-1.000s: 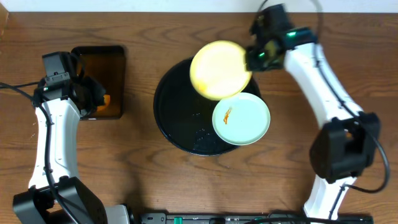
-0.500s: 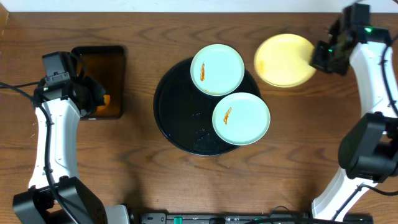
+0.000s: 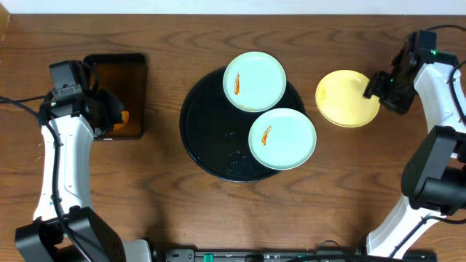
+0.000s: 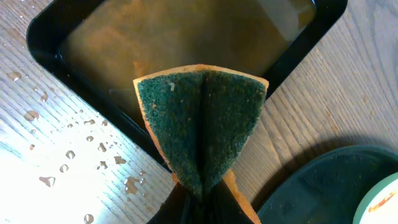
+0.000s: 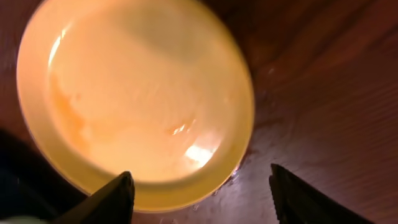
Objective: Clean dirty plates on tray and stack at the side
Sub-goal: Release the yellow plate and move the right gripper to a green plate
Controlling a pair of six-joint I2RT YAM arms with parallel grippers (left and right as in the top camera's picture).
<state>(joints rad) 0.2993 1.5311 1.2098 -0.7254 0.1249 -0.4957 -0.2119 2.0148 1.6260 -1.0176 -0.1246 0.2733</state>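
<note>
While the pale yellow plate (image 3: 347, 98) lies flat on the wooden table (image 3: 167, 211) just right of the round black tray (image 3: 207, 138), apart from its rim, the two mint-blue plates sit on the tray's right half. The upper mint plate (image 3: 254, 81) overhangs the far rim and the lower mint plate (image 3: 282, 138) overhangs the right rim. Each carries a small orange-red smear, and they lie very close together. The right gripper (image 3: 377, 89) sits at the yellow plate's right edge. Its wrist view shows the jaws spread wide, one dark finger (image 5: 115, 199) to each side, with the wet, glossy plate (image 5: 134, 99) ahead of them and nothing clamped. Across the table, the left gripper (image 4: 199, 211) pinches a folded sponge (image 4: 202, 134), green scrub face outward over an orange body, above the near edge of the small rectangular tray (image 4: 50, 37) of brown liquid. Water droplets (image 4: 68, 155) bead on the wood beside it.
</note>
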